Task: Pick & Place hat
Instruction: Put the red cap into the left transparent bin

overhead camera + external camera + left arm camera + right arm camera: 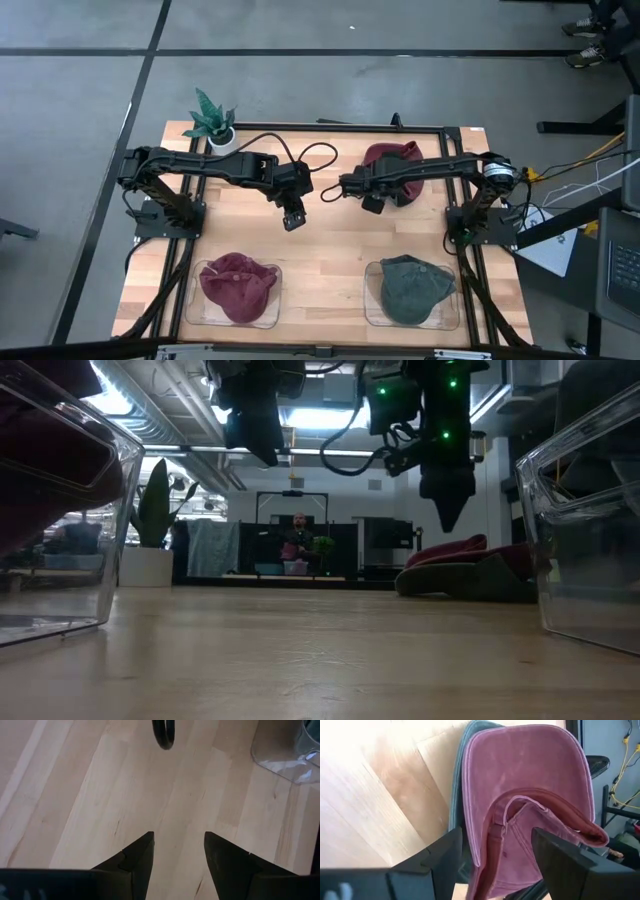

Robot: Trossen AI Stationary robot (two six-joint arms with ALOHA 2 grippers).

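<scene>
A maroon hat (392, 160) lies on top of a green hat (460, 780) at the table's far right; in the right wrist view its brim (530, 765) points away from me and its crown is crumpled. My right gripper (497, 837) hangs open just above this pile's near left edge (372, 205), one finger on either side of the crown, clear of it in the low view (447, 510). My left gripper (177, 840) hovers open over bare wood at the table's middle (293, 218).
Two clear trays stand at the near edge: the left tray (195, 300) holds a maroon hat (238, 285), the right tray (372, 315) a green hat (412, 285). A potted plant (213, 120) stands at the far left. A black cable (163, 735) loops between the arms.
</scene>
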